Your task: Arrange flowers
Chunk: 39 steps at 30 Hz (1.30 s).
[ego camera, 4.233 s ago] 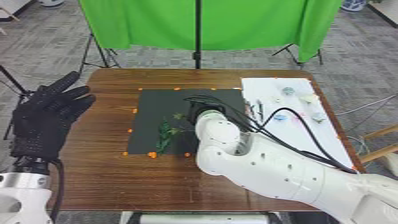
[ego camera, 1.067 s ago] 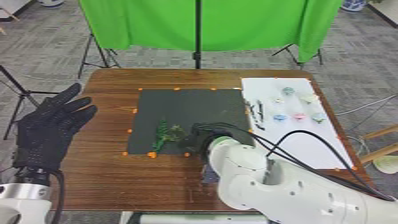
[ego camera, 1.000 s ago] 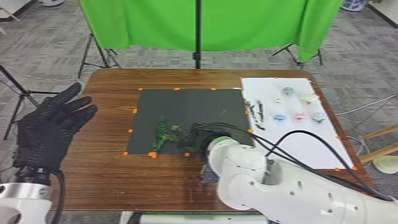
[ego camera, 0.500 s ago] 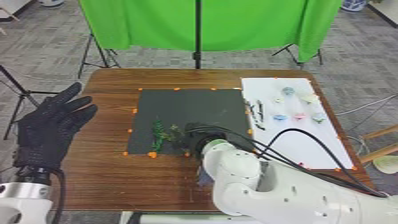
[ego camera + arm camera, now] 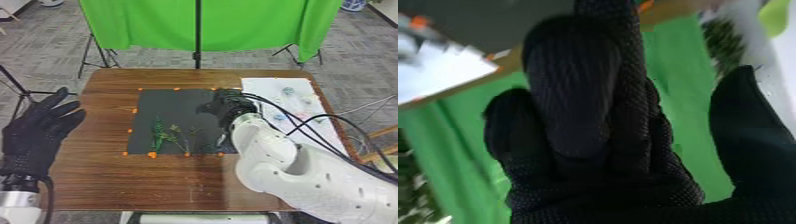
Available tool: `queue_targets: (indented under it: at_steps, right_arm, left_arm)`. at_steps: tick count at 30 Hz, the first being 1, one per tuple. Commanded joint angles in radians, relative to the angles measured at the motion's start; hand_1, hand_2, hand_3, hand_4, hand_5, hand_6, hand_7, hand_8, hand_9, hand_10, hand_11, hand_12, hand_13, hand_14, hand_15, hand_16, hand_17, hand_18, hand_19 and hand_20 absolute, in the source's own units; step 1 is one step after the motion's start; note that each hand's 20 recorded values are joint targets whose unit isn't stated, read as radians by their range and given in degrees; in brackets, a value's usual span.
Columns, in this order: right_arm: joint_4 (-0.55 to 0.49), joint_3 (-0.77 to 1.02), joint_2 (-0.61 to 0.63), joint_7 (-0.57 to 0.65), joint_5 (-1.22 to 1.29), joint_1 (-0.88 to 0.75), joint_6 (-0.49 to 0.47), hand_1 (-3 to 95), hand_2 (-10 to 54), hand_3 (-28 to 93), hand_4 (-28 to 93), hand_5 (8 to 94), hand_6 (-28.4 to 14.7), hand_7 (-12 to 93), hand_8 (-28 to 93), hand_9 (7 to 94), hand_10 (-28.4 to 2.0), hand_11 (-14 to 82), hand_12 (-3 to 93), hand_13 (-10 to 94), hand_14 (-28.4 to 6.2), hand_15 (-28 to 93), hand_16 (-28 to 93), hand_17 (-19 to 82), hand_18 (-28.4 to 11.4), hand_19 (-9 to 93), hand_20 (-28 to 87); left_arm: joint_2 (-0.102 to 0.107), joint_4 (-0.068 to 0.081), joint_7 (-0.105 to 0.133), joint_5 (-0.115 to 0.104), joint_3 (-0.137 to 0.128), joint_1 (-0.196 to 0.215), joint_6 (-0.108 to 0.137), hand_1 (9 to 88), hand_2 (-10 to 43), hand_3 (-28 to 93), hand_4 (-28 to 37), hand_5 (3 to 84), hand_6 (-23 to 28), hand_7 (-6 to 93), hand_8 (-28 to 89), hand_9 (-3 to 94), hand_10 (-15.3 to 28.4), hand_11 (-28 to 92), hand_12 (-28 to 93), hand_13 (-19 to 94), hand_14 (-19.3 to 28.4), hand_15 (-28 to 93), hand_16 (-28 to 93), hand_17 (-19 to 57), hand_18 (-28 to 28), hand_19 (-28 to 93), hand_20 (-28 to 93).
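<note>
The right hand (image 5: 233, 104) is over the edge of the black mat (image 5: 173, 106) near the white sheet (image 5: 264, 85), its thumb standing wide of relaxed fingers. A green sprig (image 5: 157, 134) and a leafy stem (image 5: 174, 128) lie side by side on the mat; small pale flowers (image 5: 288, 91), somewhat blurred, seem to rest on the sheet. The left hand (image 5: 37, 132) is open beside the table (image 5: 98, 175)

Passable in the left strip of the desk (image 5: 107, 117), between the left hand (image 5: 34, 132) and the dark mat (image 5: 173, 105), and over the mat's upper left. Obstructed just left of centre by green sprigs (image 5: 159, 135). Barred right of centre by the right hand (image 5: 232, 105), and through the lower right by the white arm (image 5: 298, 175). Hampered at right by black cables (image 5: 306, 120) and pale flowers (image 5: 288, 91). Bounded at the top by a green curtain (image 5: 142, 25).
</note>
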Motion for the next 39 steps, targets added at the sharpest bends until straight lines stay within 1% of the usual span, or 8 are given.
queue_targets:
  at_steps: [1,4,8,16,22,31,35,39]
  right_arm:
    - [0.096,0.114,0.091,0.052,0.011,-0.022,-0.001,22.3,8.0,70,-18,64.7,-9.5,13,-10,79.7,-20.2,22.3,14.7,82,-12.3,52,15,52,-21.6,93,2]
    - [0.139,0.121,0.112,0.075,0.017,-0.016,-0.005,24.2,5.8,71,-18,62.3,-9.8,13,-10,75.7,-21.0,21.9,14.2,79,-13.4,53,14,51,-22.0,93,-4]
    - [0.193,0.115,0.124,0.094,0.040,-0.001,-0.043,25.9,3.8,71,-19,60.6,-10.1,13,-10,73.4,-21.1,22.0,14.2,77,-13.6,54,13,50,-22.1,93,-5]
    - [0.227,0.078,0.104,0.105,0.046,0.003,-0.129,27.8,0.2,70,-20,59.7,-10.2,13,-10,73.6,-20.6,24.9,15.0,77,-13.3,57,13,50,-21.8,93,-4]
    - [0.243,0.002,0.086,0.101,-0.032,0.030,-0.139,28.7,-1.2,70,-20,59.3,-9.5,14,-10,74.3,-20.2,26.4,15.2,77,-12.7,58,13,50,-21.4,93,-2]
    - [0.281,-0.016,0.047,0.127,-0.001,0.042,-0.183,28.3,-1.8,69,-20,56.5,-9.2,12,-10,75.0,-20.1,26.7,15.1,78,-12.4,58,13,51,-21.2,93,-1]
    - [0.304,-0.022,0.032,0.137,0.013,0.042,-0.200,28.2,-2.5,68,-20,52.8,-10.3,10,-10,75.0,-20.3,26.5,15.1,79,-11.9,58,13,52,-20.6,93,0]
    - [0.333,-0.116,0.013,0.134,0.001,0.089,-0.171,28.6,-3.6,68,-21,52.5,-10.4,10,-9,75.3,-20.3,27.1,15.3,80,-11.6,57,14,53,-20.4,93,0]
  left_arm:
    - [-0.032,0.001,0.007,-0.001,0.004,0.034,-0.010,19.3,8.6,77,-28.3,36.1,10.0,11.5,-8,31.2,20.1,32,10,22,26.5,57,-12,-9.4,22.9,56,17]
    - [-0.044,0.008,-0.005,0.004,0.009,0.031,-0.028,18.9,8.6,77,-28.3,36.1,9.9,11.7,-8,31.4,20.2,32,10,22,26.7,56,-11,-9.4,22.9,56,17]
    - [-0.053,0.008,-0.013,0.006,0.011,0.034,-0.029,18.4,8.5,76,-28.3,36.1,9.9,11.7,-8,31.6,20.2,31,10,22,26.9,56,-11,-9.4,23.1,56,18]
    - [-0.042,0.013,-0.007,-0.002,0.043,0.007,-0.019,18.2,8.4,76,-28.3,36.3,9.8,11.6,-8,31.8,20.3,31,10,22,26.9,56,-11,-9.4,23.1,56,17]
    - [-0.035,0.021,-0.019,0.000,0.064,-0.023,-0.022,18.7,8.4,77,-28.3,36.5,9.9,11.8,-8,32.0,20.2,31,11,22,26.9,56,-11,-9.6,22.8,55,17]
    - [-0.028,0.024,-0.015,0.000,0.078,-0.035,-0.026,19.0,8.4,77,-28.3,36.5,9.9,11.5,-8,32.0,20.3,31,11,22,26.9,56,-11,-9.7,22.6,55,17]
    - [-0.026,0.026,-0.017,0.001,0.079,-0.041,-0.027,19.0,8.4,77,-28.3,36.6,10.0,11.5,-8,32.0,20.4,31,11,22,27.0,56,-11,-9.8,22.6,55,16]
    - [-0.026,0.030,-0.019,0.001,0.083,-0.047,-0.031,19.2,8.3,77,-28.3,36.6,10.0,11.5,-8,32.0,20.3,31,11,22,27.0,56,-11,-9.8,22.5,55,16]
